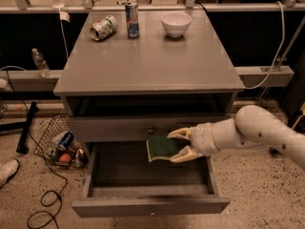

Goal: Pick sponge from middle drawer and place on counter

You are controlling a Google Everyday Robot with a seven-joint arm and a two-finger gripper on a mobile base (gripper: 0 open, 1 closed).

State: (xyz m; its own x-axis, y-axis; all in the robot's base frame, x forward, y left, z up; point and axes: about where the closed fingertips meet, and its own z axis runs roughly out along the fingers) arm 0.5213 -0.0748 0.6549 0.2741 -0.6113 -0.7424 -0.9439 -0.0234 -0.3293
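Observation:
The sponge, dark green on top with a pale yellow edge, is held between the two pale fingers of my gripper. It hangs above the inside of the open middle drawer, just below the closed drawer front above. My white arm reaches in from the right. The grey counter is above, with bare room at its front.
On the back of the counter lie a tipped can, an upright can and a white bowl. A wire basket of cans stands on the floor at the left, with cables nearby. A bottle stands at far left.

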